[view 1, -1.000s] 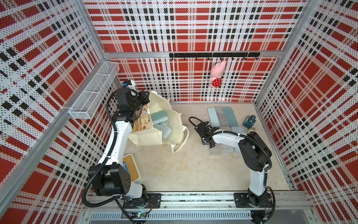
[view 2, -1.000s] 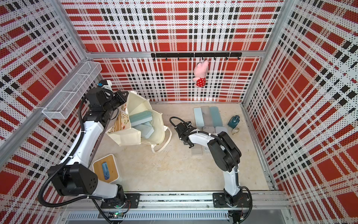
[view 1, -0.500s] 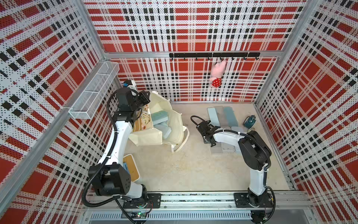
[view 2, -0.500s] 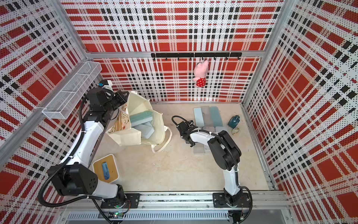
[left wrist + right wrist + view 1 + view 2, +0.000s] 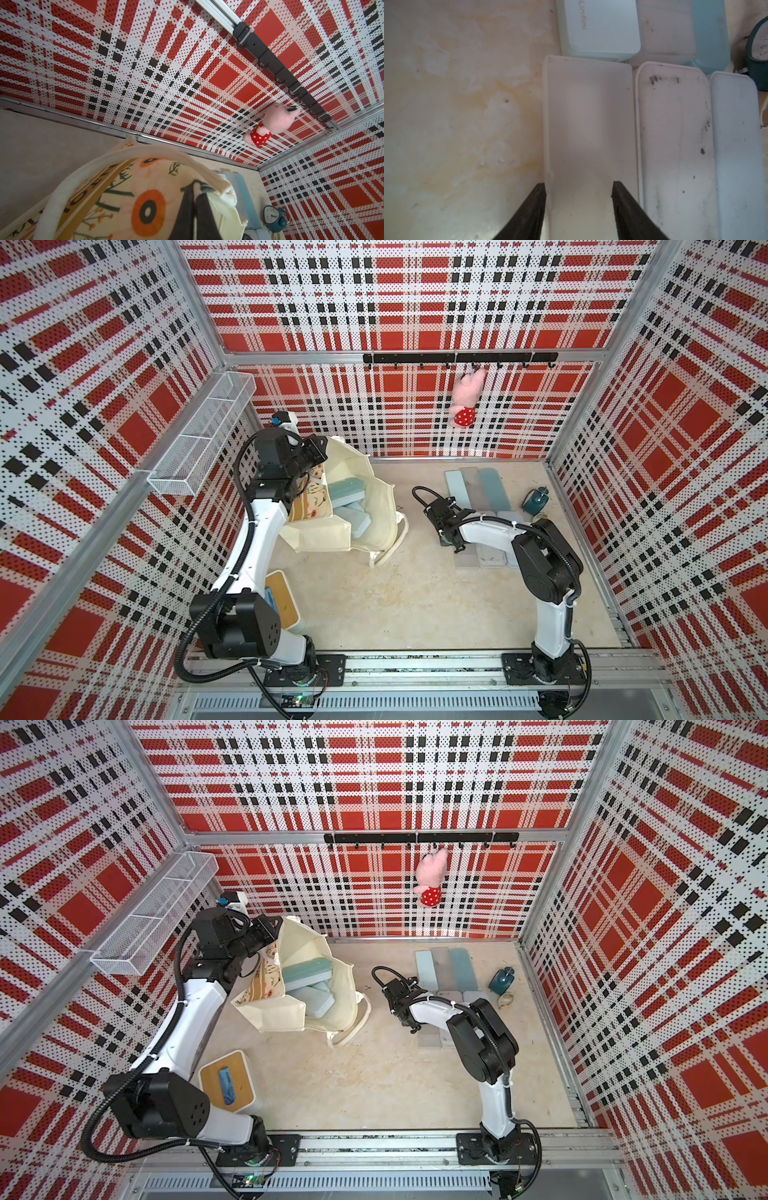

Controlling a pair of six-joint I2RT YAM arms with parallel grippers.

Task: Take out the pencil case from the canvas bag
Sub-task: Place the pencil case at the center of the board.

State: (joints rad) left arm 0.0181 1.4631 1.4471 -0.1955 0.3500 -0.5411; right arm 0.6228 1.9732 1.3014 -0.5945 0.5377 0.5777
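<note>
Parked over a bunch of cases

Looking down on a stained beige tabletop (image 5: pixel 456 104). Got the right gripper (image 5: pixel 579 184) with two dark fingers (image 5: pixel 529 212) spread apart over the camera-side end of a pale pinkish case (image 5: pixel 587 128) lying flat; can't tell if touching. Right beside that, a scuffed white case (image 5: pixel 675 145) with dark smudges, then a bluish-white case (image 5: pixel 737 155). Past those, a white case with faint lettering (image 5: pixel 600 27), a frosted case (image 5: pixel 668 31) and a teal case (image 5: pixel 710 35). Just peeking in at the edge, part of a dark teal clock (image 5: pixel 758 47).
</note>
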